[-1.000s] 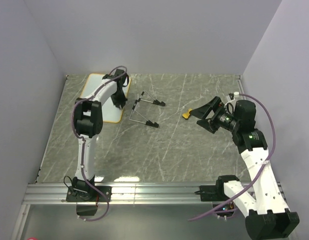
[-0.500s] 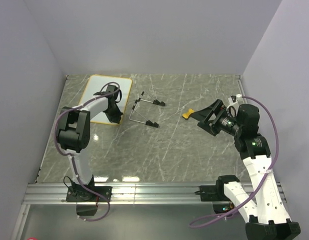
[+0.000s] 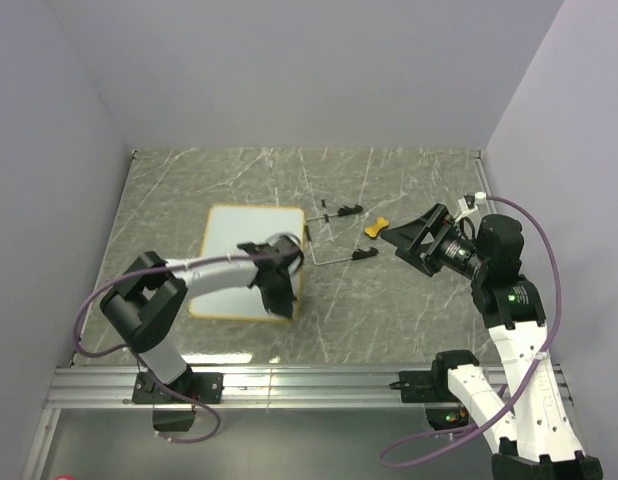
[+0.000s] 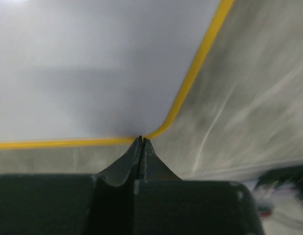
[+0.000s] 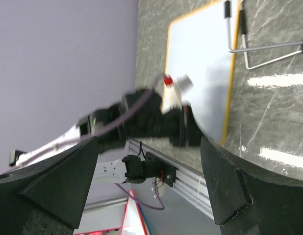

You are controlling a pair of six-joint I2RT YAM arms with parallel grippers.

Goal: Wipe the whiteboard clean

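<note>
The whiteboard [image 3: 239,250] lies flat left of the table's middle, its face plain white inside a yellow rim. My left gripper [image 3: 282,305] is shut, its tips resting on the rim at the board's near right corner. The left wrist view shows that corner of the whiteboard [image 4: 92,63] right ahead of the left gripper [image 4: 141,139], with nothing seen between the jaws. My right gripper [image 3: 397,242] hovers open at the right, empty, just right of a small yellow eraser [image 3: 377,226]. From the right wrist, the right gripper [image 5: 149,191] faces the whiteboard [image 5: 200,63].
A thin silver wire stand [image 3: 341,211] lies against the board's far right corner, between board and eraser; the wire stand [image 5: 254,49] also shows in the right wrist view. Grey walls close the table on three sides. A metal rail [image 3: 309,380] runs along the near edge.
The left gripper has swept from the far left corner toward the near middle, and the whiteboard came with it. The wire stand has shifted to the right. The right gripper has barely moved.
</note>
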